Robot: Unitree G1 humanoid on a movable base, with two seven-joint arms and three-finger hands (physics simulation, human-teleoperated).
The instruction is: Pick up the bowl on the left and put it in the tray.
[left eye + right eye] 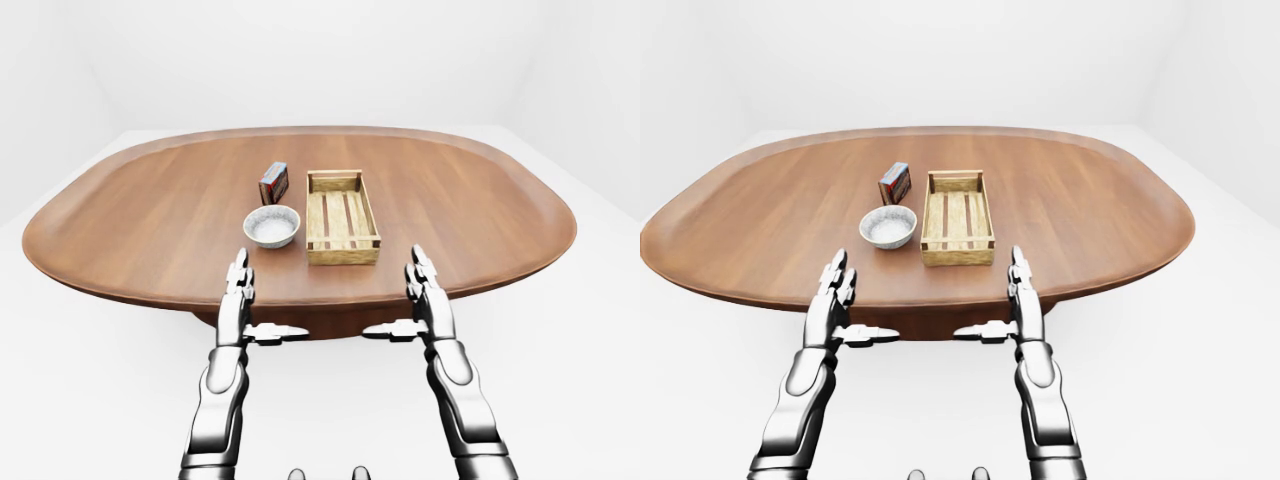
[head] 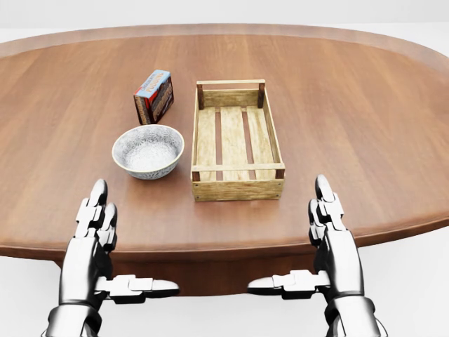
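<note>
A pale patterned bowl (image 2: 148, 151) sits on the oval wooden table (image 2: 365, 133), just left of a slatted wooden tray (image 2: 235, 140) that holds nothing. My left hand (image 2: 105, 253) hovers open at the table's near edge, below the bowl and apart from it, fingers straight and thumb pointing inward. Over at the near edge below the tray's right corner, my right hand (image 2: 316, 249) is open in the same flat pose. Neither hand touches anything.
A small red and blue box (image 2: 153, 96) stands just above the bowl in the head view, left of the tray's far end. The table's rim (image 1: 130, 290) runs just under both hands. White floor and walls surround the table.
</note>
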